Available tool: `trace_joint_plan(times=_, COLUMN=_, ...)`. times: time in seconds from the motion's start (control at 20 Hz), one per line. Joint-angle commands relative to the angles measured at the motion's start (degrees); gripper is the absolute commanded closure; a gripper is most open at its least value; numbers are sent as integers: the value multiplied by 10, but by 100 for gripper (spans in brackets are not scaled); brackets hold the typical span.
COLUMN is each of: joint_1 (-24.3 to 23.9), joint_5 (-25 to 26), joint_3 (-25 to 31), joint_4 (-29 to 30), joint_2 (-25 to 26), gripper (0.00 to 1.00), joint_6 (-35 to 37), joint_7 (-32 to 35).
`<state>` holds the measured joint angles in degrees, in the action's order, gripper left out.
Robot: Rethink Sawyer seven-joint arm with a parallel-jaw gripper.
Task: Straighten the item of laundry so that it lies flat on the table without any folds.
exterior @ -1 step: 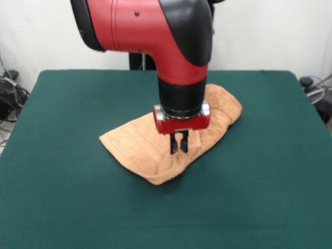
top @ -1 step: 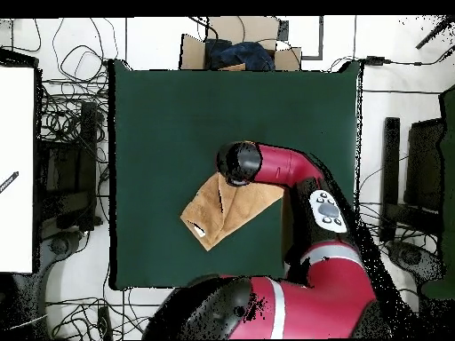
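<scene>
Arm (exterior @ -1 step: pixel 155 31) bent over, pincer (exterior @ -1 step: pixel 179 148) down on folded towel (exterior @ -1 step: pixel 140 142)

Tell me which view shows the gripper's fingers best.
The front view: the gripper hangs in profile, its two dark fingers close together with their tips at the folded towel. In the overhead view the arm's wrist covers the gripper, so only the towel on the table shows.

Peach-orange towel (exterior @ -1 step: pixel 150 145) (top @ -1 step: pixel 218 213), folded over and rumpled, lying mid-table on dark green table (exterior @ -1 step: pixel 62 197) (top @ -1 step: pixel 160 115)
</scene>
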<state>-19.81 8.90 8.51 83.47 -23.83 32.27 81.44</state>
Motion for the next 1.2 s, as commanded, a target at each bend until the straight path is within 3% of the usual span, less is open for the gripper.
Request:
trace_joint_plan(times=0.05, joint_1=20, joint_5=-31, joint_3=29, joint_4=-136, joint_2=62, gripper=100, joint_6=78, joint_7=62)
trace_joint_plan(times=0.45, joint_1=35, joint_5=-31, joint_3=25, joint_4=-214, joint_2=99, gripper=100, joint_6=116, joint_7=67)
trace_joint_plan(times=0.9, joint_1=47, joint_5=-32, joint_3=32, joint_4=-321, joint_2=137, gripper=100, joint_6=220, joint_7=49)
trace_joint_plan(times=1.2, joint_1=42, joint_5=-41, joint_3=38, joint_4=-316, joint_2=138, gripper=100, joint_6=218, joint_7=59)
